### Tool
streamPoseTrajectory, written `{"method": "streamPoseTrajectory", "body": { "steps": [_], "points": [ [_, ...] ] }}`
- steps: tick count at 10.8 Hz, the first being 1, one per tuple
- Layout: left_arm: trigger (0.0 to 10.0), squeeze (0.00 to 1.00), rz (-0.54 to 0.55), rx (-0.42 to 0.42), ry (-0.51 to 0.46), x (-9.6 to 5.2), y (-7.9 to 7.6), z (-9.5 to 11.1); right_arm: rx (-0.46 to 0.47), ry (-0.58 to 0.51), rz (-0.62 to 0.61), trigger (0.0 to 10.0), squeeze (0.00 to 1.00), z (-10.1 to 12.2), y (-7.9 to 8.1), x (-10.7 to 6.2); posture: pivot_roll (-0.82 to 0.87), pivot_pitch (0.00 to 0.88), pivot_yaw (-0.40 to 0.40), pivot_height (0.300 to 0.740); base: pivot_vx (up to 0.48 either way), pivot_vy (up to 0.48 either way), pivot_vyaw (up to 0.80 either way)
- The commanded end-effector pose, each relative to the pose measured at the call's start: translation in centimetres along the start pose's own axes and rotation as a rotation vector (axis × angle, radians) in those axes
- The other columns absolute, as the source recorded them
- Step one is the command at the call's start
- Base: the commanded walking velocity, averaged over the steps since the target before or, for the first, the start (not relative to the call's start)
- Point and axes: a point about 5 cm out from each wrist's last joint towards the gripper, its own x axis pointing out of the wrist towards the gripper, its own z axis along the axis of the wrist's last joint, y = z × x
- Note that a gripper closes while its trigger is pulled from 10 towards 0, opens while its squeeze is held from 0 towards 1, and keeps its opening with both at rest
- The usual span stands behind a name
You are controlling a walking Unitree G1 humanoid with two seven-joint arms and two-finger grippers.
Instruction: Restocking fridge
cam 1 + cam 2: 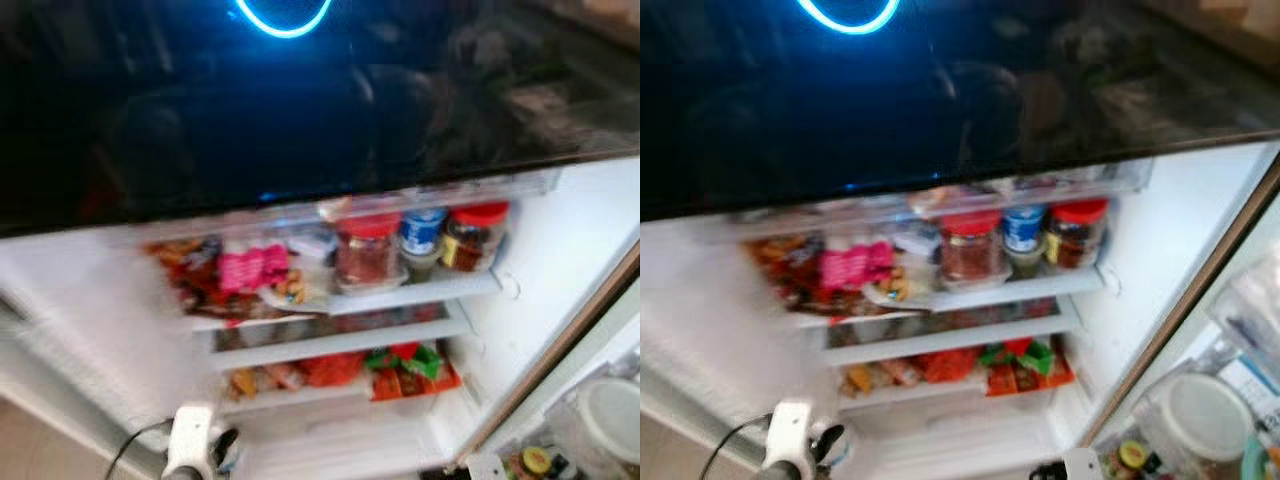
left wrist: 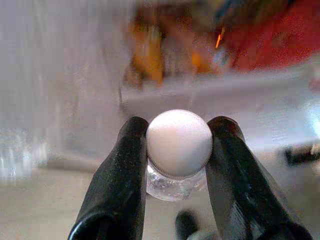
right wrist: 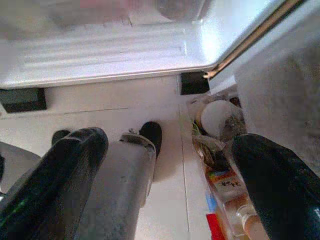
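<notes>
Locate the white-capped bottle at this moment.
The white-capped bottle sits clamped between the left gripper's two black fingers, held low in front of the open fridge, below its lowest shelf of red and orange packets.

The fridge door (image 1: 250, 110) is glossy black, mirror-like. The fridge's inner walls (image 1: 560, 260) and shelves (image 1: 400, 297) look like smooth white plastic. The bottle (image 2: 175, 185) is clear plastic with a matt white ridged cap (image 2: 179, 142), between glossy black fingers (image 2: 120, 185). The jars (image 1: 368, 262) look like clear glass with red lids.
</notes>
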Motion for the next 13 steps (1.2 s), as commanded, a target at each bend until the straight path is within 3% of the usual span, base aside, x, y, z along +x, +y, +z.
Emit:
{"method": "streamPoseTrajectory", "body": {
  "steps": [1, 2, 5, 8, 10, 12, 13],
  "points": [
    [10.0, 0.0, -0.023, 0.029, -0.179, 2.2, -1.0, 6.0, 0.0, -0.006, 0.006, 10.0, 0.0, 0.2, 0.1, 0.0, -0.03, 0.0, 0.057, 0.74, 0.0, 0.0, 0.0],
    [10.0, 0.0, -0.03, 0.036, -0.213, 2.5, -1.3, 7.4, -0.008, -0.007, 0.007, 10.0, 0.0, 0.2, 0.1, 0.0, -0.03, 0.0, 0.057, 0.74, 0.0, 0.0, 0.0],
    [10.0, 0.0, -0.039, 0.041, -0.231, 2.6, -1.7, 7.8, -0.017, -0.005, 0.007, 10.0, 0.0, 0.2, 0.1, 0.0, -0.03, 0.0, 0.058, 0.74, 0.0, 0.0, 0.0],
    [10.0, 0.0, -0.058, 0.012, -0.186, 2.7, -2.2, 7.1, -0.017, 0.0, 0.013, 10.0, 0.0, 0.1, 0.1, 0.0, -0.03, 0.0, 0.061, 0.74, 0.0, 0.0, 0.0],
    [10.0, 0.0, -0.096, 0.001, -0.162, 2.3, -2.9, 5.6, -0.018, -0.004, 0.012, 10.0, 0.0, 0.1, 0.1, 0.0, -0.02, 0.0, 0.06, 0.74, 0.0, 0.0, 0.0],
    [10.0, 0.0, -0.122, 0.017, -0.01, 1.4, -4.2, 1.7, -0.02, -0.004, 0.015, 10.0, 0.0, 0.1, 0.1, 0.0, -0.03, 0.0, 0.062, 0.74, 0.0, 0.0, 0.0],
    [10.0, 0.0, -0.103, 0.022, 0.008, 1.3, -4.3, 1.2, -0.02, -0.005, 0.015, 10.0, 0.0, 0.1, 0.1, 0.0, -0.03, 0.0, 0.062, 0.74, 0.0, 0.0, 0.0]
  ]
}}
